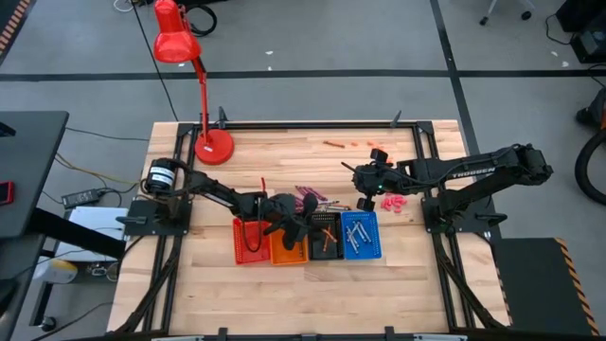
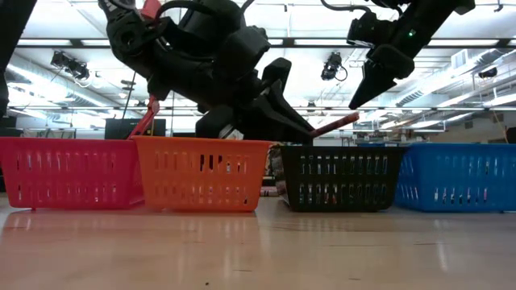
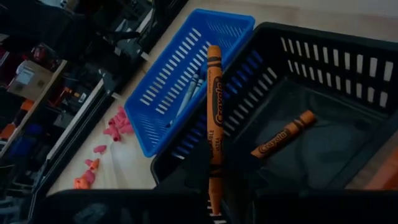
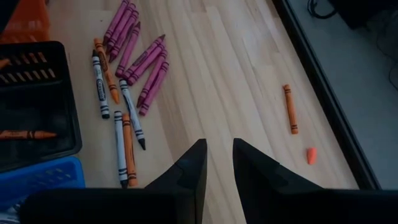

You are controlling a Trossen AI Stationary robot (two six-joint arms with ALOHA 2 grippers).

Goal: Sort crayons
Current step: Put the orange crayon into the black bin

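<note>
Four small baskets stand in a row: red (image 1: 248, 242), orange (image 1: 287, 250), black (image 1: 325, 237) and blue (image 1: 360, 235). My left gripper (image 1: 295, 224) is over the black basket (image 3: 311, 124), shut on an orange crayon (image 3: 214, 112). One orange crayon (image 3: 283, 140) lies in the black basket, and grey ones lie in the blue basket (image 3: 186, 93). Loose magenta, orange and grey crayons (image 4: 134, 68) lie on the table behind the baskets. My right gripper (image 4: 217, 152) hovers above the table beside them, slightly open and empty. My left gripper pinches the orange crayon by one end (image 3: 214, 186) between its two fingers. The rest of the crayon sticks out beyond the fingertips. It is lifted clear, slanting above the black basket's rim (image 2: 334, 125).
A red desk lamp (image 1: 213, 145) stands at the far left of the table. One orange crayon (image 4: 290, 109) and a small orange bit (image 4: 311, 155) lie near the far edge. Pink bits (image 1: 393, 204) lie right of my right gripper. Bare wood lies in front of the baskets.
</note>
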